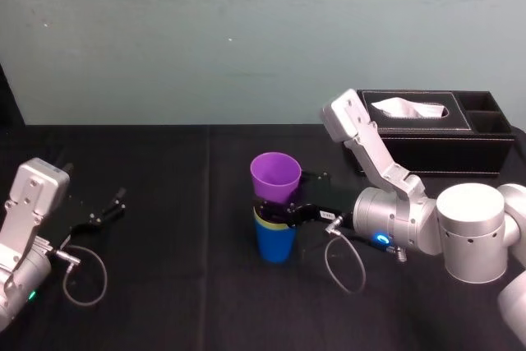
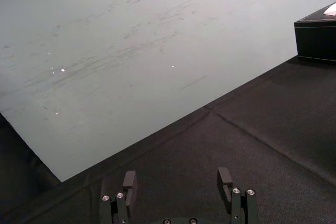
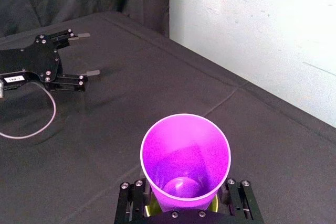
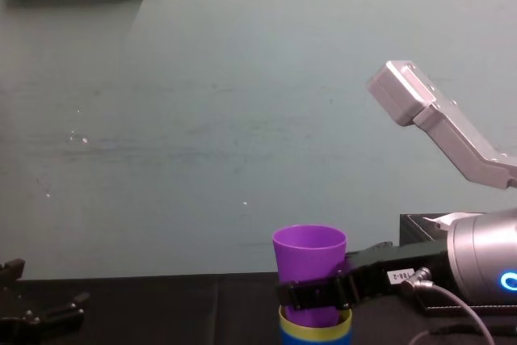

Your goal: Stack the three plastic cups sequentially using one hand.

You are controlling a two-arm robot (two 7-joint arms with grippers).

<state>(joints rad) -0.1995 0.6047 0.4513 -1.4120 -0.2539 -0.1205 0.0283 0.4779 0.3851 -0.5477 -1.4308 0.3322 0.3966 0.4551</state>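
Observation:
The purple cup (image 1: 275, 177) stands upright with its lower part inside the yellow-green cup (image 1: 265, 221), which is nested in the blue cup (image 1: 274, 244) at the table's middle. My right gripper (image 1: 275, 211), reaching in from the right, is shut on the purple cup (image 3: 185, 156) just above the yellow-green rim (image 4: 315, 330), one finger on each side. From the chest view a black finger (image 4: 311, 292) crosses the purple cup (image 4: 309, 268) low down. My left gripper (image 1: 103, 215) rests open near the table's left side, holding nothing.
A black tissue box (image 1: 427, 133) stands at the back right, behind my right arm. A grey cable (image 1: 345, 265) loops from the right wrist onto the black cloth. The wall rises right behind the table's far edge.

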